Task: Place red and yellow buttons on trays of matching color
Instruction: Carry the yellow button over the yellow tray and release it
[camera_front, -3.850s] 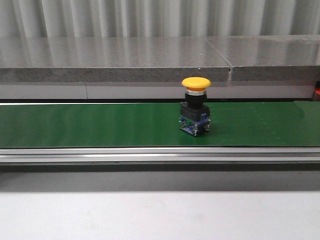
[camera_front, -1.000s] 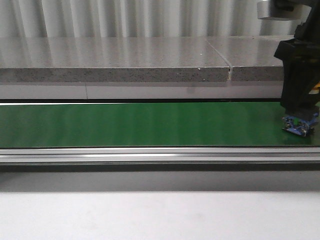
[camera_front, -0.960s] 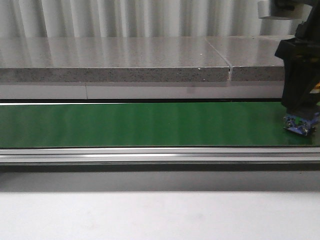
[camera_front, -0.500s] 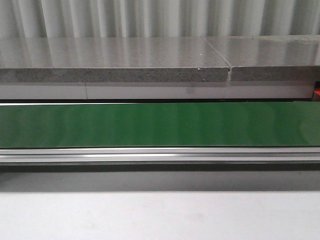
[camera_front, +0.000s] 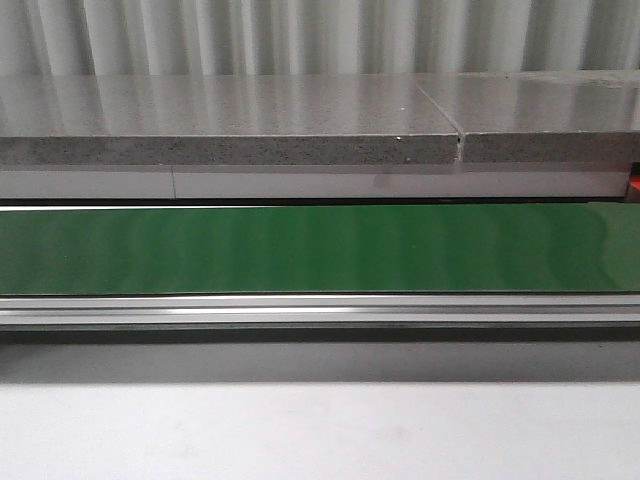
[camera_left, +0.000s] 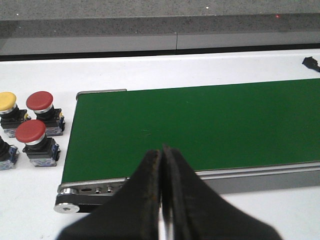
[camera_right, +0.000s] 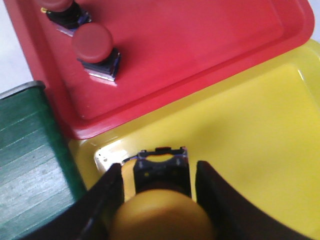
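While right claw (camera_right: 159, 200) grips yellow button (camera_right: 161, 212) over yellow tray (camera_right: 250, 150), we judge placing step underway; next: lower, release. Left claw (camera_left: 161, 200) clenched empty near belt (camera_left: 200, 125).

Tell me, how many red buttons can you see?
4. Two red buttons stand on the white table beside the green belt's end; two sit on the red tray, one cut off. Others may be hidden.

Glossy plastic yellow tray (camera_right: 250, 130); glossy green belt (camera_front: 300, 250); frame (camera_front: 300, 312) seemingly brushed metal.
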